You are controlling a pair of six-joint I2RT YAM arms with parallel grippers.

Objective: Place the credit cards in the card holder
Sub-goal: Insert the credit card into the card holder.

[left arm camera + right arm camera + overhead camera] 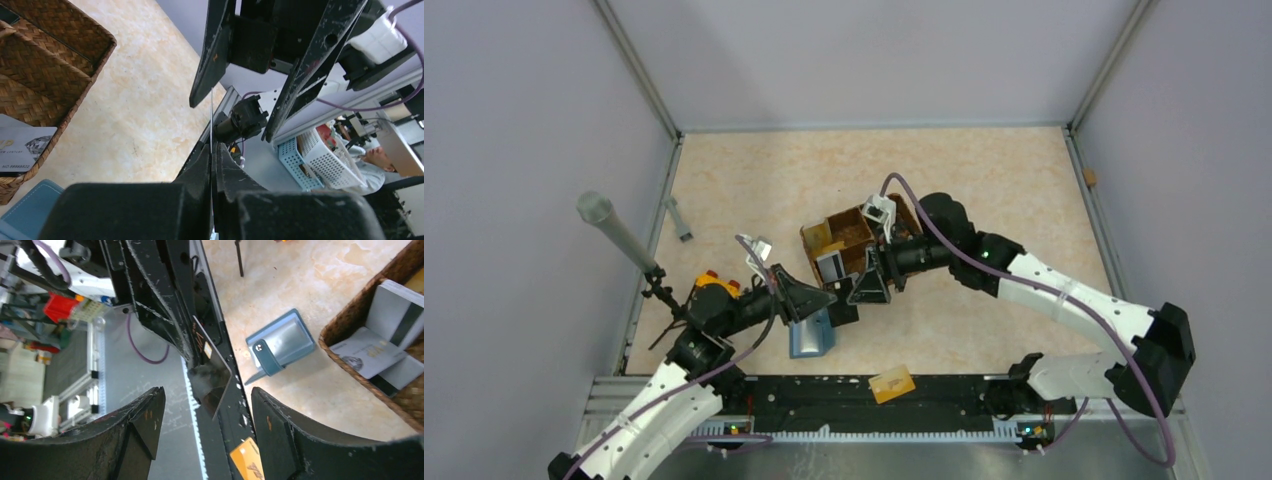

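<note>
Overhead view of a pale table with two robot arms reaching in from the near edge and meeting at the middle.

Far left, a yellow-and-red toy block (714,288) sits beside the left arm, no part of the job.

The left gripper (212,152) has its jaws pressed together on one credit card (212,375), pinching the card's edge so the card stands on edge in the air, a chip visible on its shadowed face. This looks like a handover grip: a firm hold on one edge leaves the rest of the card free to slide into a pocket.

Just below and near the grippers, the teal card holder (812,335) rests on the table, folded open with its lighter blue inside showing, probably so a card can be fed in. The held card is above it, not yet inside.

The right gripper (207,395) faces the left one, its jaws spread wide on either side of the same card and apparently not touching it, so the left arm alone seems to carry it.

Behind that, a wicker basket (822,236) holds more white-grey cards (370,352), leaning in one compartment.

An orange card (892,383) lies apart on the black rail (964,395) at the near edge.
</note>
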